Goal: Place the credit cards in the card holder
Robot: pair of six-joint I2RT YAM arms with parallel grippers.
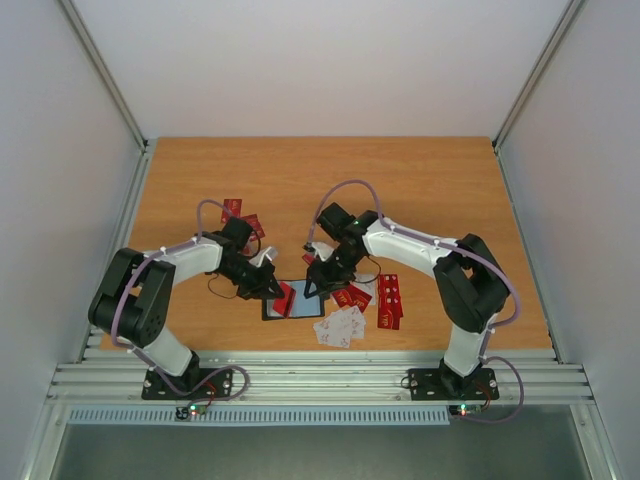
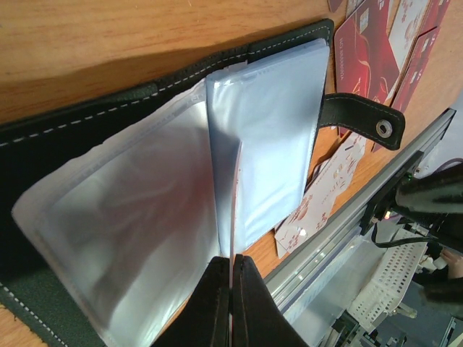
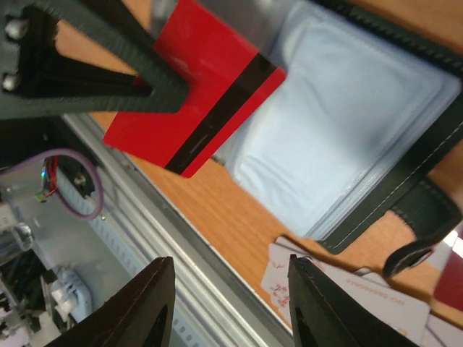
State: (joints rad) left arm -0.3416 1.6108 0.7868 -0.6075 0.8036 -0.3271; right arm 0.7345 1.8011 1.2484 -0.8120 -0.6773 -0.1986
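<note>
The black, white-stitched card holder (image 1: 277,301) lies open on the wooden table (image 1: 330,170), its glossy clear sleeves (image 2: 268,123) fanned. Above them the left gripper (image 2: 231,289) pinches a flat red card (image 3: 195,108) with a black stripe. The right gripper (image 3: 230,273) hangs beside the holder, jaws apart and empty. Thin loose credit cards (image 1: 345,322) lie to the holder's right.

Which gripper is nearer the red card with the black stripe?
Left. The left gripper pinches the red card at the open card holder; the right gripper hangs open nearby, not touching it.
</note>
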